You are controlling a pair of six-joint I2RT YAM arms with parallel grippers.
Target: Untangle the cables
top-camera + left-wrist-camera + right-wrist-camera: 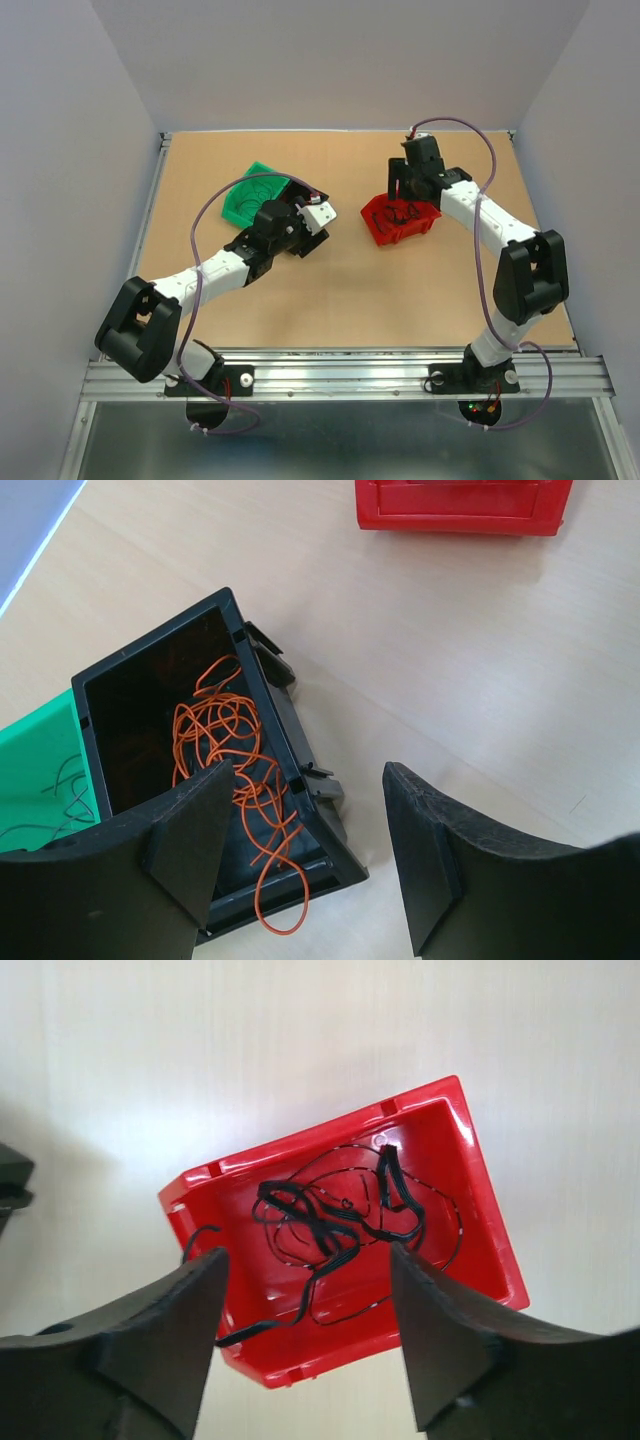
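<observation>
Orange cables (215,725) lie bunched in a black bin (290,740), with one loop hanging over its near rim onto the table. My left gripper (310,850) hovers open over that bin's near corner and holds nothing. Black cables (315,1222) lie looped in a red bin (490,1230); one end hangs over its left rim and another over the same rim. Directly above the red bin, my right gripper (305,1330) is open with nothing between its fingers. From above, the left gripper (305,225) and right gripper (405,195) sit by their bins.
A green bin (40,750) with a few thin dark wires touches the black bin's left side. The red bin (400,218) and the green bin (255,190) stand mid-table on the wooden tabletop. Grey walls enclose the table on three sides.
</observation>
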